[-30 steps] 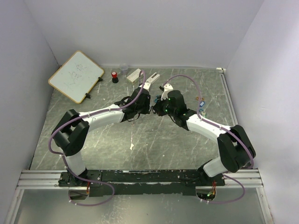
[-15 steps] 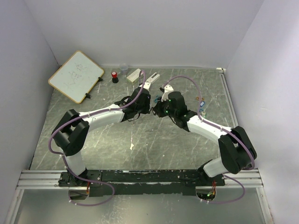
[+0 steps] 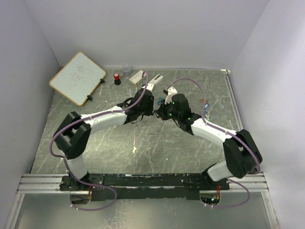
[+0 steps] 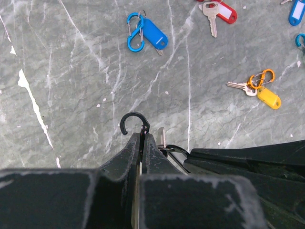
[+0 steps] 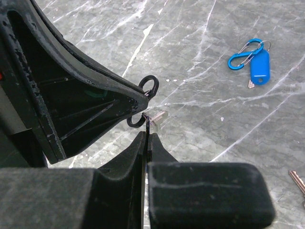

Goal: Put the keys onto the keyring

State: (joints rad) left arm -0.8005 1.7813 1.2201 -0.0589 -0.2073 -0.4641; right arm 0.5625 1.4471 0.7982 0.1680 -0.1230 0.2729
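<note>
The left gripper (image 4: 142, 139) is clenched on the black keyring (image 4: 134, 122), whose open hook is seen poking out past the fingertips, above the far middle of the table (image 4: 71, 71). The right gripper (image 5: 147, 137) is clenched on a silver key (image 5: 157, 116). Only the end of its blade is shown, and its tag cannot be made out. The two pincers are set tip to tip, with the key just beside the keyring; whether they touch cannot be told. The other keys are spread on the table below: a blue-tagged one (image 4: 151, 33), a red-tagged one (image 4: 220, 8) and a yellow-tagged one (image 4: 267, 98).

The step in hand is judged to be the threading of the held key onto the hook. It is best done with the keyring kept steady and its opening turned toward the right pincer. The key's eye, hidden here, should be lined up with the hook's tip before any push is made. Small, slow corrections are called for, since both pieces are pinched by thin edges and could be twisted out. Neither grip should be released until the key is seen hanging inside the hook.
</note>
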